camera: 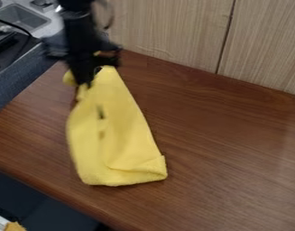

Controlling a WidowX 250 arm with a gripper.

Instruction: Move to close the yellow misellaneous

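At the upper left, the black gripper [85, 84] hangs over the wooden surface, shut on the yellow cloth [122, 135] at its narrow top end. Bits of yellow show on both sides of the black gripper parts. From there the cloth widens downward toward the front of the surface, with a fold near its lower right corner. Small dark marks show on its left part. The gripper covers some of the cloth's top.
Wood-grain panels [173, 27] stand behind the brown table [234, 158]. At the upper left are a grey sink [20, 18] and a dark-sided unit [14, 81]. The table's front edge runs down toward the bottom, with an orange-yellow item [15, 226] below it.
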